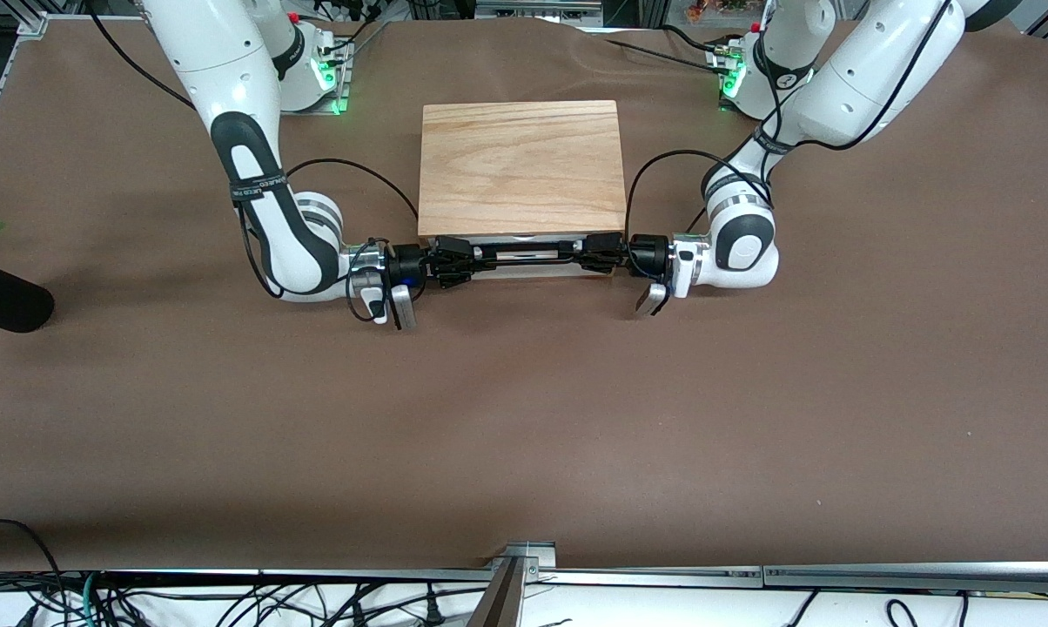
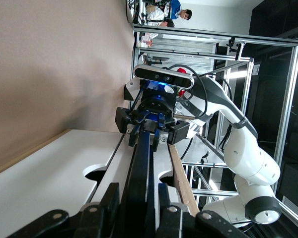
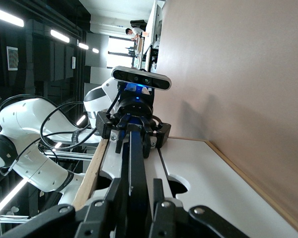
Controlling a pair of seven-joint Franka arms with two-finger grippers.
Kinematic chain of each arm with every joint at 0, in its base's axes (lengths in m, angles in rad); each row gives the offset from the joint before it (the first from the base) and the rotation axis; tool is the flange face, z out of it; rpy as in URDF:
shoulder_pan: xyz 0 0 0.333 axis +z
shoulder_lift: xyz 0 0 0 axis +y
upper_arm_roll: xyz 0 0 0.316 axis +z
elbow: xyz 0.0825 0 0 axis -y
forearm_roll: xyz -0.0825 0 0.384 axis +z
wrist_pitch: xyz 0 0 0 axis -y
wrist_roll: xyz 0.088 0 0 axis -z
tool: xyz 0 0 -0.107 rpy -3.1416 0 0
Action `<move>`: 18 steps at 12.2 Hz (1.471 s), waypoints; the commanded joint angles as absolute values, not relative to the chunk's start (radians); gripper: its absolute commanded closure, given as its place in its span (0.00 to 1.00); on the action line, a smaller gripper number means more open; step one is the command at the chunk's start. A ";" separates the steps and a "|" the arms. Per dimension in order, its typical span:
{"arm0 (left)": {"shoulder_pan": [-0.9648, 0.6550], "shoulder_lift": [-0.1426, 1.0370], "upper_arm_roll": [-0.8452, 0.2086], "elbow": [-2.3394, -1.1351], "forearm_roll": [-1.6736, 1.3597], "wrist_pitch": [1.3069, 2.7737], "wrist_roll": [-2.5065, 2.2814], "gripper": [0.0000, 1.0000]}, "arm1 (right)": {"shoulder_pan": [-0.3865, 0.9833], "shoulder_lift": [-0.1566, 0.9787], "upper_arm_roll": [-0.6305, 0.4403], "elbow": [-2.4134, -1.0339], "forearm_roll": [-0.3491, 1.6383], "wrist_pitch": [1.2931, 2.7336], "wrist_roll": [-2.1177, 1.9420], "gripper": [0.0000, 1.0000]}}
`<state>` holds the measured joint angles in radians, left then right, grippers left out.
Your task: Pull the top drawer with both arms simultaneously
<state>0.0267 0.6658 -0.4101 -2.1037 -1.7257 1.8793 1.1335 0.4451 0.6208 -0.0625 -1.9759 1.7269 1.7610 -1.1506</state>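
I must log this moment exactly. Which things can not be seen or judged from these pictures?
- Drawer inside: front view, hidden under the box top; wrist views show only its white front.
- Bar handle: its ends, covered by the left pincer and right pincer.
- Box's lower front: front view, hidden by arms and overhang.
- Arms' upper parts: cut off by the top edge.

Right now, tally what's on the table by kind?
Wooden box: 1
Drawer handle: 1, not yet gripped at its ends by the left gripper and the right gripper
Grippers: 2
Total: 4
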 commanded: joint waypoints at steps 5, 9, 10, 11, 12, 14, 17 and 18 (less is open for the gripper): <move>0.021 0.673 -0.426 -2.148 -1.707 1.847 1.126 1.00 | 0.436 0.617 -0.058 -1.980 1.747 1.750 -1.172 0.76; 0.021 0.670 -0.426 -2.146 -1.703 1.847 1.129 1.00 | 0.428 0.637 -0.061 -1.945 1.756 1.750 -1.158 0.76; 0.023 0.667 -0.426 -2.145 -1.701 1.847 1.134 1.00 | 0.426 0.640 -0.061 -1.933 1.755 1.752 -1.155 0.76; 0.023 0.666 -0.426 -2.143 -1.703 1.845 1.158 1.00 | 0.422 0.649 -0.061 -1.921 1.755 1.755 -1.151 0.76; 0.021 0.666 -0.426 -2.143 -1.707 1.845 1.185 1.00 | 0.419 0.664 -0.061 -1.901 1.755 1.758 -1.146 0.76; 0.023 0.666 -0.425 -2.143 -1.707 1.845 1.197 1.00 | 0.419 0.690 -0.061 -1.867 1.761 1.763 -1.140 0.76; 0.023 0.666 -0.423 -2.143 -1.707 1.845 1.198 1.00 | 0.431 0.690 -0.063 -1.871 1.767 1.772 -1.140 0.76; 0.023 0.666 -0.422 -2.143 -1.707 1.845 1.198 1.00 | 0.436 0.687 -0.063 -1.878 1.766 1.773 -1.140 0.76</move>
<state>0.0276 0.6758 -0.4094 -2.0994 -1.7266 1.8819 1.1683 0.4263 0.6809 -0.0674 -1.8854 1.7496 1.7635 -1.1467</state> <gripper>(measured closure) 0.740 0.758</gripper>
